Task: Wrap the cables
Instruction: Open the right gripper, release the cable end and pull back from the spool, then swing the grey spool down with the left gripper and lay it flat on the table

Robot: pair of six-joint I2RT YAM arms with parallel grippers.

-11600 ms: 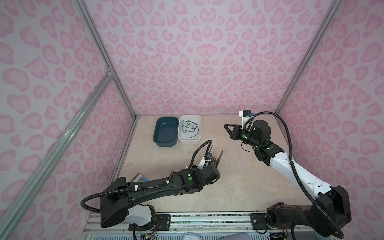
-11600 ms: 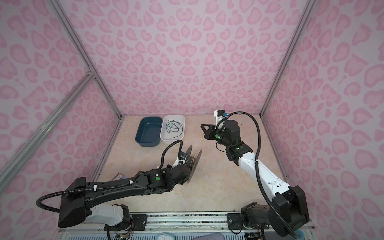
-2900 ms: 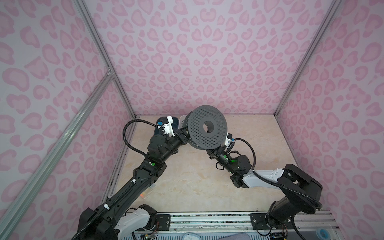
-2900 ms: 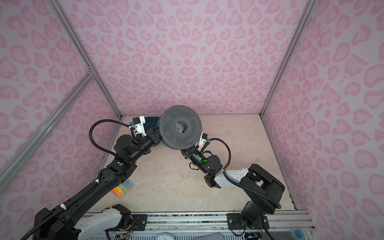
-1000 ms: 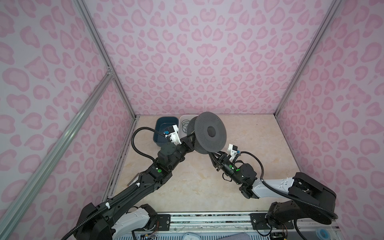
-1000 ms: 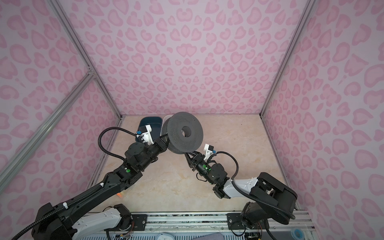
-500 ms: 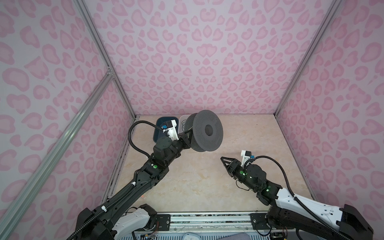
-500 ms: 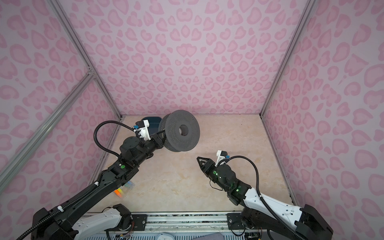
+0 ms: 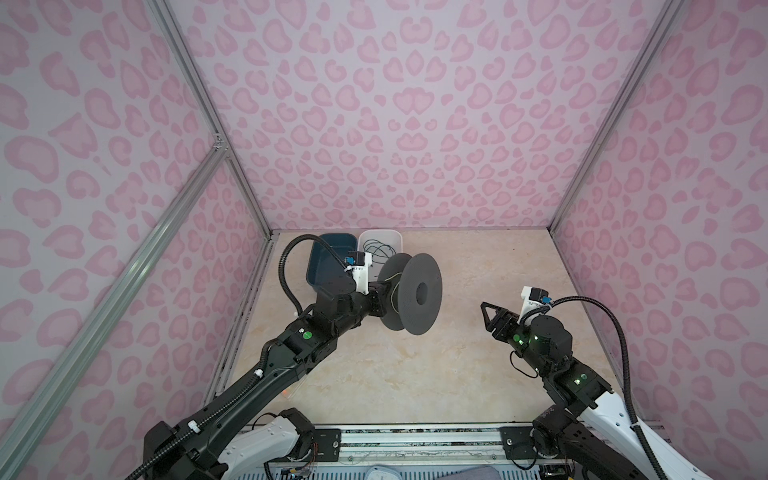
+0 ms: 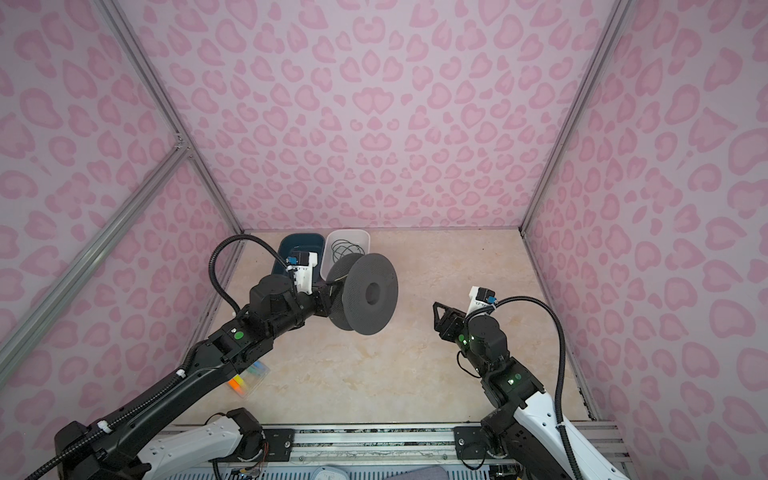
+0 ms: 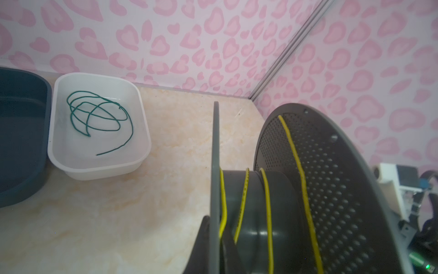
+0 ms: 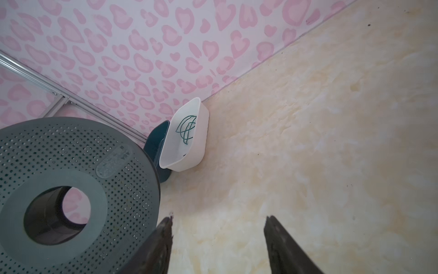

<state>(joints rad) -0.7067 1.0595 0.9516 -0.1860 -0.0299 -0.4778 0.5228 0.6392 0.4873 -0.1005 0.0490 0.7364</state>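
We find the left gripper (image 9: pixel 377 300) clamped on one flange of the spool (image 9: pixel 417 291). The yellow cable (image 11: pixel 266 201) sits in loose turns on the hub, just beyond its fingers. The green cable (image 11: pixel 99 118) lies in the white tray (image 11: pixel 99 166), well apart from both grippers. The right gripper (image 12: pixel 218 218) stands wide and empty. A second earlier it sat narrower, close under the spool.
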